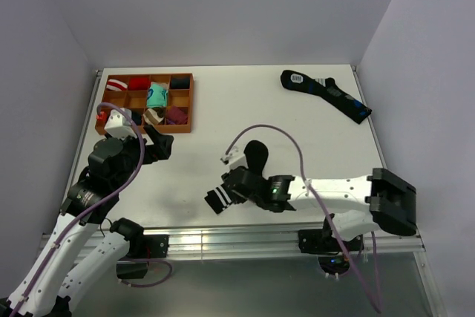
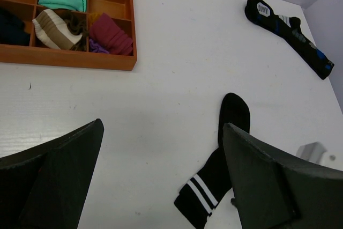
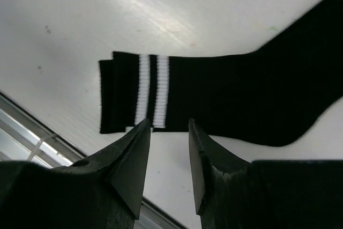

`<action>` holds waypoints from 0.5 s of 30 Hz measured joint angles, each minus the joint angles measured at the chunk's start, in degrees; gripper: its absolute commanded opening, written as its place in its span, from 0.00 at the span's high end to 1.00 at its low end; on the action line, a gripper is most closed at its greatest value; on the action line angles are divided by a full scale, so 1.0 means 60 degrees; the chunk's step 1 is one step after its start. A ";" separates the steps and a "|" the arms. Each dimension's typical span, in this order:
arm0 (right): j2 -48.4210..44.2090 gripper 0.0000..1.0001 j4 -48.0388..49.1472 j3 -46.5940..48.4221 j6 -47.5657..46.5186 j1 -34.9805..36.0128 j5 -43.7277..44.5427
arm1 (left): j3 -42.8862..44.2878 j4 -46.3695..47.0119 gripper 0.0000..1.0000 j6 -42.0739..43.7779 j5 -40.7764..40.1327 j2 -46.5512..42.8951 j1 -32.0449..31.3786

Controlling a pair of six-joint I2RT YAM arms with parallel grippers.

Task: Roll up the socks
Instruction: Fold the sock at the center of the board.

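Observation:
A black sock with two white stripes at its cuff [image 1: 218, 200] lies flat near the table's front edge, toe [image 1: 257, 154] pointing away. My right gripper [image 1: 233, 188] hovers over its middle. In the right wrist view the gripper [image 3: 169, 126] is slightly open and empty, its tips just at the near edge of the striped cuff [image 3: 151, 90]. My left gripper [image 1: 160, 142] is wide open and empty to the left. In the left wrist view [image 2: 162, 126] the same sock [image 2: 217, 178] lies ahead. A second black and blue sock [image 1: 326, 93] lies at the far right [image 2: 289, 29].
An orange divided tray [image 1: 148, 131] with several rolled socks stands at the back left and also shows in the left wrist view [image 2: 69, 60]. The metal rail [image 1: 245, 239] runs along the table's front edge, close to the striped cuff. Walls enclose the table.

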 measured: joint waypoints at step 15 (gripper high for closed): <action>0.2769 0.47 0.0284 0.1708 -0.0051 0.1727 0.1020 | 0.0000 -0.0004 0.00 0.0000 0.0004 0.0091 0.0000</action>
